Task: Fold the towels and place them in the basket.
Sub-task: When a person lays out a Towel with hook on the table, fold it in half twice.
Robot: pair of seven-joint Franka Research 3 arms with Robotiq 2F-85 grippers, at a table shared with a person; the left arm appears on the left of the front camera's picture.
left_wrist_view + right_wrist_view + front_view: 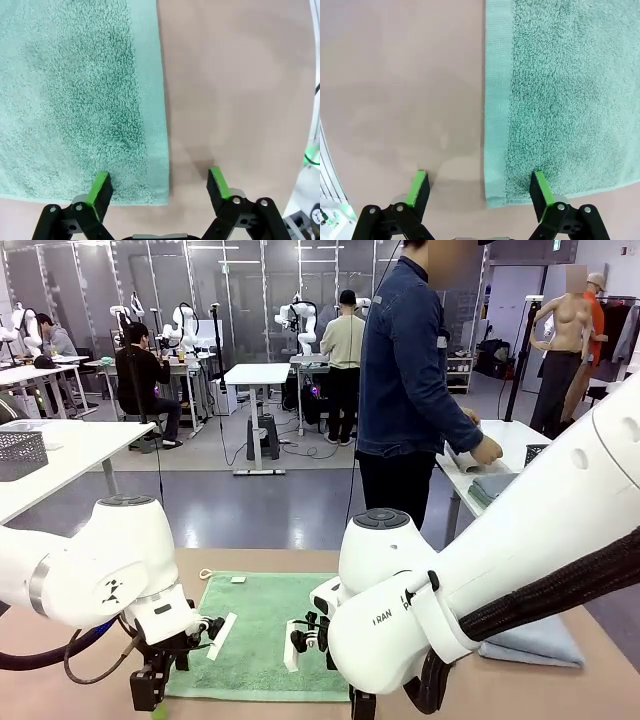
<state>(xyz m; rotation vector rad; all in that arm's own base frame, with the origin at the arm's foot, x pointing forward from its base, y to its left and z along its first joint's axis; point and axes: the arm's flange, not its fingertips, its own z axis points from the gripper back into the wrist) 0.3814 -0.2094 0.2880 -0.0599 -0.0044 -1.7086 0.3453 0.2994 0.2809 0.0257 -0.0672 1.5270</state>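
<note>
Green terry lies spread flat on the table (240, 75). The green towel (262, 625) is opened out in a single layer with a short edge toward you. That is probably why both arms sit low at that edge, one at each near corner. From there you could lift the edge and carry it over for a first fold.

Your left jaws stand open and hold nothing. One pad (101, 184) presses the pile just inside the corner and the other pad (217, 181) rests on bare table beside the hem. The corner therefore lies between them, closer to the pad on the table.

Your right jaws mirror this, also open and empty. One pad (540, 185) is on the towel and the other pad (419, 184) is on the table, with the hemmed side edge running up between them.

Closing from this straddle should bunch each corner into a pinch. Watch that both layers of hem come up rather than sliding out.

The blue-grey towel (535, 640) lies folded at the table's right, partly behind your right arm.
</note>
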